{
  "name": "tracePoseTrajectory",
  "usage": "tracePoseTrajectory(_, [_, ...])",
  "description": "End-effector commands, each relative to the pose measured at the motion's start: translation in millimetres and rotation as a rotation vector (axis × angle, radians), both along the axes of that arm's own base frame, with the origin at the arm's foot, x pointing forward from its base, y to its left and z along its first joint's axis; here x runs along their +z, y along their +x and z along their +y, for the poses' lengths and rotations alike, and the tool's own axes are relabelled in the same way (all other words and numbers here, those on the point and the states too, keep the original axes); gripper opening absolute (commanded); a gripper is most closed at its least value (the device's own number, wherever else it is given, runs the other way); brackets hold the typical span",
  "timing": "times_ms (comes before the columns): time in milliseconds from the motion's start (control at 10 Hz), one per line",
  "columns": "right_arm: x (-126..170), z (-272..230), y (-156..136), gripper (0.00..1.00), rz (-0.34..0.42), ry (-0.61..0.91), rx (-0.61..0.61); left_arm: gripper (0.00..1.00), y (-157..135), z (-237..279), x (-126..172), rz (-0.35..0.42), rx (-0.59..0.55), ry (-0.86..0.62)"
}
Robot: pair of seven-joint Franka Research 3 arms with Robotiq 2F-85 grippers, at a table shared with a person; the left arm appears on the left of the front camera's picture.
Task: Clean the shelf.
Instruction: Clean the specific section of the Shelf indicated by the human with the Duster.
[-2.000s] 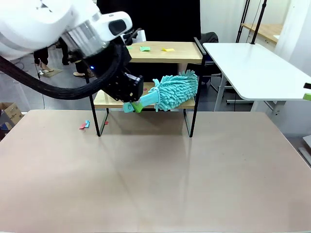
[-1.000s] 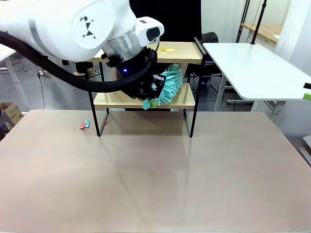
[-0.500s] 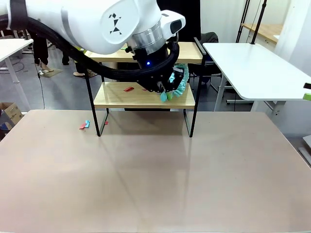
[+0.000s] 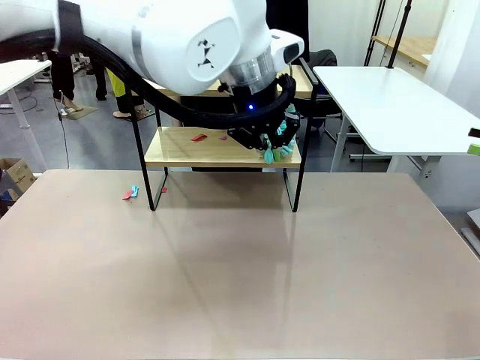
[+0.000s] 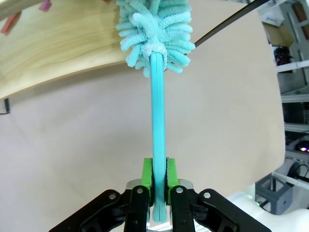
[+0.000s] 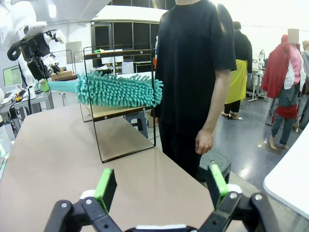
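Left wrist view: left gripper (image 5: 160, 168), clamped on the teal duster (image 5: 158, 87), sweeps the lower board of the shelf (image 5: 58, 53); red scraps (image 4: 199, 137) there likely need the next pass; right gripper (image 6: 161, 186) open, empty.

My duster (image 5: 155, 29): fluffy cloth, smooth plastic handle (image 5: 158, 121); shelf (image 4: 180, 155): matt wood boards, black metal frame.
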State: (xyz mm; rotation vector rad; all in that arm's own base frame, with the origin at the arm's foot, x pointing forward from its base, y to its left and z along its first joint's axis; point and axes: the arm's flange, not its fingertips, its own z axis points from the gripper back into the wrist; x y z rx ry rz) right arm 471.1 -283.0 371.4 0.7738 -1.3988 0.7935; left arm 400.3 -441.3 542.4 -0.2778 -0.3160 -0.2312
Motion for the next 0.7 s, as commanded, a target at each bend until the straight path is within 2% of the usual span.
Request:
tracePoseTrajectory(0, [7,4,-1,1.00,0.026,-0.022,-0.004,0.14,7,-14,-7,-0.003,0.035,0.021])
tracePoseTrajectory(400, [7,4,-1,1.00,0.026,-0.022,-0.004,0.14,8,-18,-31,0.052,0.014,0.020])
tracePoseTrajectory(600, [7,4,-1,1.00,0.026,-0.022,-0.004,0.14,7,-15,-34,0.048,0.002,0.029])
